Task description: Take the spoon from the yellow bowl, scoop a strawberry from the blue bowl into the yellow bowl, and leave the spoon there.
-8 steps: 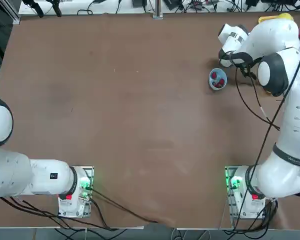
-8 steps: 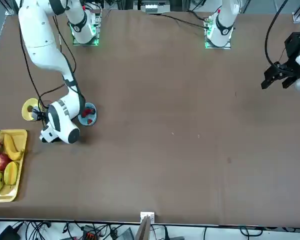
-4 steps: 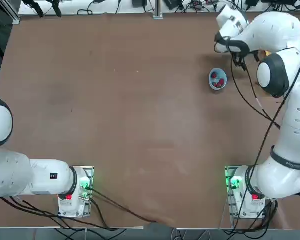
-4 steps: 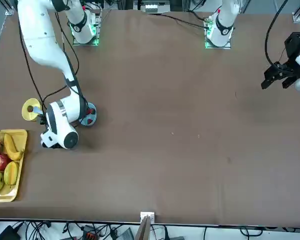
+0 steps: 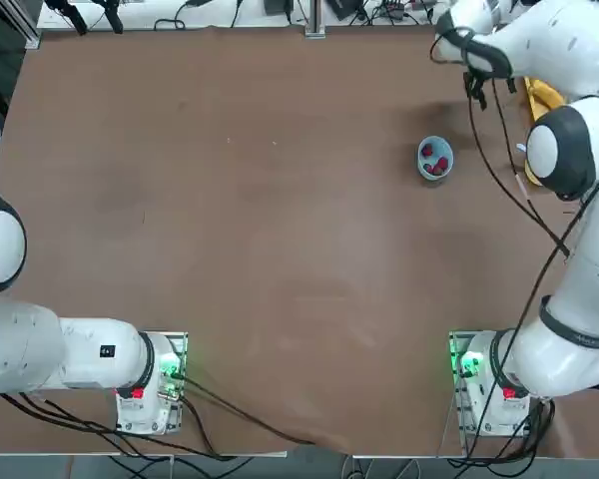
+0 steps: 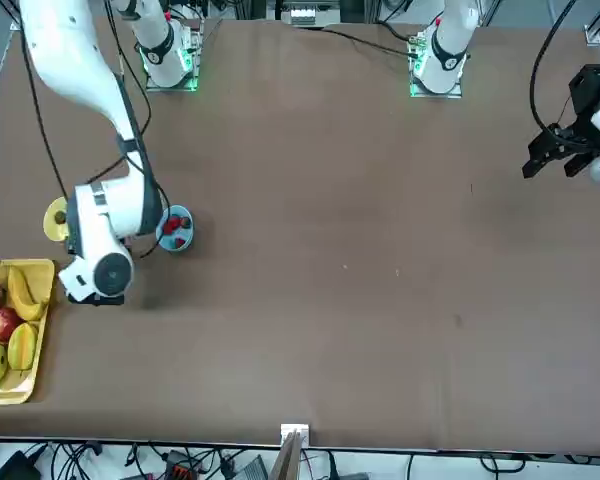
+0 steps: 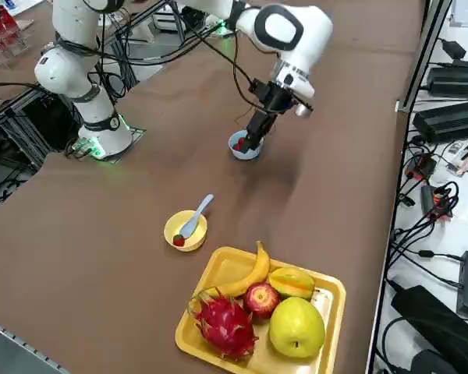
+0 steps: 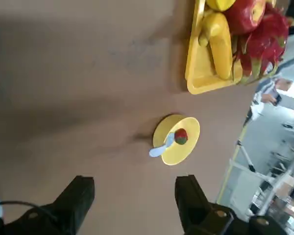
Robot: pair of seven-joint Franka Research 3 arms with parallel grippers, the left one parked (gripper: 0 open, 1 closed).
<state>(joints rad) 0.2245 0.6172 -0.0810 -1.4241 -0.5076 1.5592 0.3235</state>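
- Spoon point(image 8: 162, 145) lies in the yellow bowl point(image 8: 187, 143), its scoop inside beside a red strawberry point(image 8: 181, 136) and its short handle sticking out over the rim.
- Right gripper point(image 8: 136, 198) hangs in the air with its two dark fingers point(image 8: 77, 198) spread wide and nothing between them (fully released).
- From the wrist camera the fingers look down on bare brown bench point(image 8: 63, 73), with the yellow bowl apart from them.
- In the side view the right gripper point(image 7: 255, 134) points down, and its tips overlap the blue bowl point(image 7: 244, 150) in that picture; whether they touch it cannot be told.
- Blue bowl point(image 5: 435, 159) stands alone on the bench and holds red strawberries point(image 5: 434, 160) (a few, the count unclear).
- Yellow bowl point(image 7: 185, 231) sits on the bench well apart from the blue bowl and near the corner of the yellow fruit tray point(image 7: 320, 333).
- Tray contents: a banana point(image 7: 248, 274), a red apple point(image 7: 262, 299), a yellow-green fruit point(image 7: 297, 328), a pink dragon fruit point(image 7: 224, 323) and an orange-yellow fruit point(image 7: 292, 281).
- In the front view the white wrist housing point(image 6: 98, 245) covers part of the yellow bowl point(image 6: 52, 220), with the blue bowl point(image 6: 177, 229) just beside it.
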